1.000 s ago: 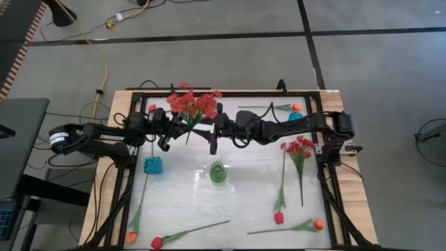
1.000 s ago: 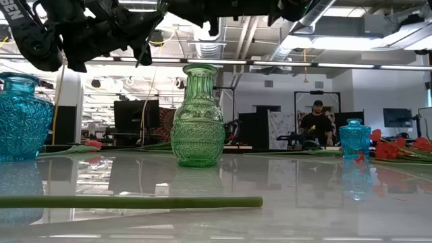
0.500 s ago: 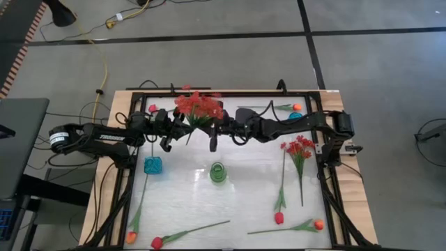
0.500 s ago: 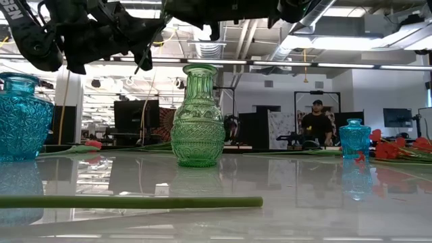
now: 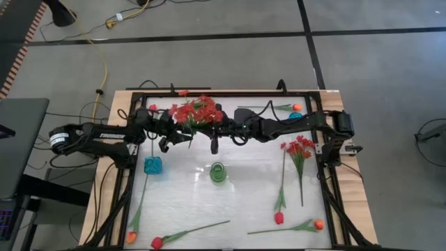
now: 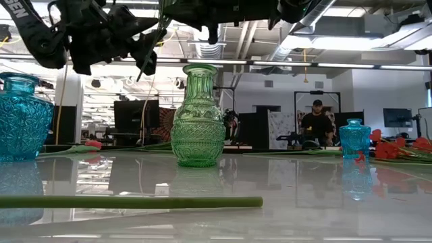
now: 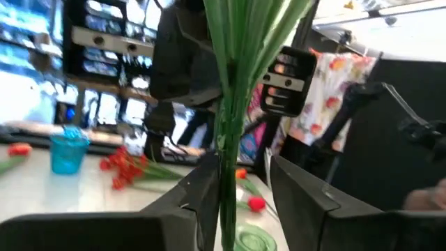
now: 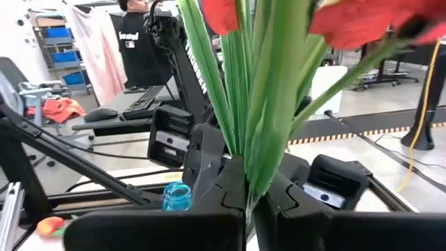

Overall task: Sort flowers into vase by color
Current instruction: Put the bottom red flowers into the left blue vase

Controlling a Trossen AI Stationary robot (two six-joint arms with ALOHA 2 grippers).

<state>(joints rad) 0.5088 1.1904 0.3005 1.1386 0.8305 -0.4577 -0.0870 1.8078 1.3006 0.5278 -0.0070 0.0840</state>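
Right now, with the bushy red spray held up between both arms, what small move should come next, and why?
Probably the left gripper should back away from the stems. The right gripper is shut on the bushy red many-bloom spray, while the left's fingers stand apart around the stems, so the handover looks done. The green glass vase waits just below.

The green vase was shiny glass with a bumpy pattern, and so was the blue vase. The table top was smooth and shiny. Its edge was plain wood.
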